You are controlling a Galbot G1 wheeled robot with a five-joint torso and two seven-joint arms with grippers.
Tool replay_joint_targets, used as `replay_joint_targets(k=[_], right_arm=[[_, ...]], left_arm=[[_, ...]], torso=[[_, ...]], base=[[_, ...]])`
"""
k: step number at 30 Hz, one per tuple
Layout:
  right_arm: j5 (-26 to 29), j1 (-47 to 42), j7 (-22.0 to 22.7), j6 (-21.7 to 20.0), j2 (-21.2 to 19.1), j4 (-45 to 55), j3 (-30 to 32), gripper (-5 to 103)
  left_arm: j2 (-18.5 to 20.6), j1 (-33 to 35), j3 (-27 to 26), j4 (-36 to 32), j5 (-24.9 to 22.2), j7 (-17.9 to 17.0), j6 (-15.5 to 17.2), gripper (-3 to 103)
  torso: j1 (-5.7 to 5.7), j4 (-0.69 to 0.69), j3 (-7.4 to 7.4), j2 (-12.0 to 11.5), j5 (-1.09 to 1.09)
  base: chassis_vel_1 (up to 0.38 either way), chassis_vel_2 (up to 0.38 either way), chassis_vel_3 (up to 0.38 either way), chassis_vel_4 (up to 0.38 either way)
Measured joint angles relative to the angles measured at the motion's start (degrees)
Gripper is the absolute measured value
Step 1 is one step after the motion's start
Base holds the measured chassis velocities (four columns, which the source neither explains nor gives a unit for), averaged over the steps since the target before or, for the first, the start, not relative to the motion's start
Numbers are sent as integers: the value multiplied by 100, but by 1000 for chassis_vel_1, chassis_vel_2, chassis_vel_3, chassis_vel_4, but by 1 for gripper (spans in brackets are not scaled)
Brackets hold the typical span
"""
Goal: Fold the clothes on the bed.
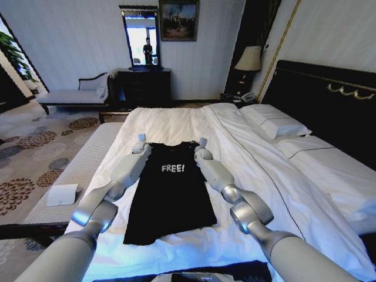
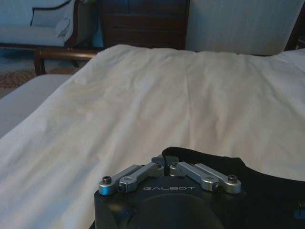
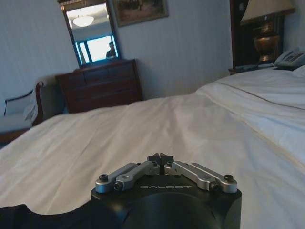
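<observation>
Spread flat on the near-middle of the bed [image 1: 176, 120]: black T-shirt [image 1: 170, 200], front up, white "FREE!" on the chest, collar towards the far end, hem towards the near edge. Lies straight along the reach of both arms, probably so that each far corner falls under one arm.

Left gripper [image 1: 141, 140] at the far left corner of the shirt, by the shoulder. Right gripper [image 1: 202, 143] at the far right corner, level with the left one. Set as a matched pair, one on each side of the collar, which suits taking the far edge at two points and keeping the fabric square.

In the left wrist view, fingertips [image 2: 158, 160] drawn together, with a curled edge of black fabric right against them. Looks like a pinch on that edge, though cloth between the pads cannot be made out. In the right wrist view, fingertips [image 3: 155, 158] likewise pressed together, white sheet beyond them and a strip of black fabric at the near side of the gripper body; no telling whether fabric sits in that grip either.

Both arms stretched forward and low over the sheet, wrists close to the cloth, as fits a grasp at the surface and not a hover.

Pillows [image 1: 276, 123] and dark headboard [image 1: 329, 100] well off to the right, apart from the shirt, leaving open sheet all round it for folding. Judging by the flat, full-length lie of the body, lengthwise fold not yet made.
</observation>
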Motion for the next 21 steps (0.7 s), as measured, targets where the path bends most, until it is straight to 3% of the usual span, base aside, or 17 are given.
replay_joint_targets(k=[8, 19, 21], right_arm=[[-124, 162, -219, 372, 111, -375, 303, 0], [-136, 87, -447, 334, 50, -538, 347, 0], [-57, 23, -564, 204, -7, -490, 325, 0]], left_arm=[[-264, -269, -79, 372, 210, 21, -175, 0], [-313, -154, -85, 452, 326, -2, -258, 0], [-332, -96, -69, 408, 311, -2, -151, 3]], torso=[[-1, 0, 0, 0, -1], [-1, 1, -1, 0, -1], [-1, 1, -1, 0, -1]], base=[[0, 0, 0, 0], [0, 0, 0, 0], [0, 0, 0, 0]])
